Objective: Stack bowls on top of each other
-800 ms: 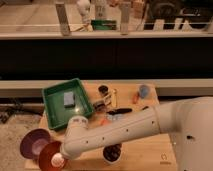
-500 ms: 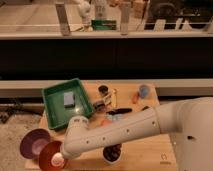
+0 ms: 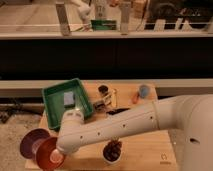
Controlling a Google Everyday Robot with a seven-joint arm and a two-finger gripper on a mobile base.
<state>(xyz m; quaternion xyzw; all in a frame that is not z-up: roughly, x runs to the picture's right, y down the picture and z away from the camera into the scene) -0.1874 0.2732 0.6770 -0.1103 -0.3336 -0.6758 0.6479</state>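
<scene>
Down at the table's point(image 3: 145, 150) left corner, the gripper point(image 3: 56, 158) meets the orange bowl point(image 3: 44, 151); whether it grips, I cannot tell. The purple bowl point(image 3: 30, 141) lies alongside, seemingly unstacked.

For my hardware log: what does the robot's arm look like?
The arm is a thick white tube with rounded joints and a row of small dark dots; no cables show. Its gripper, low left at the orange bowl, is mostly hidden.

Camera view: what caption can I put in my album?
The robot's tool at the orange-red bowl, next to the purple bowl, on the wooden table.
</scene>
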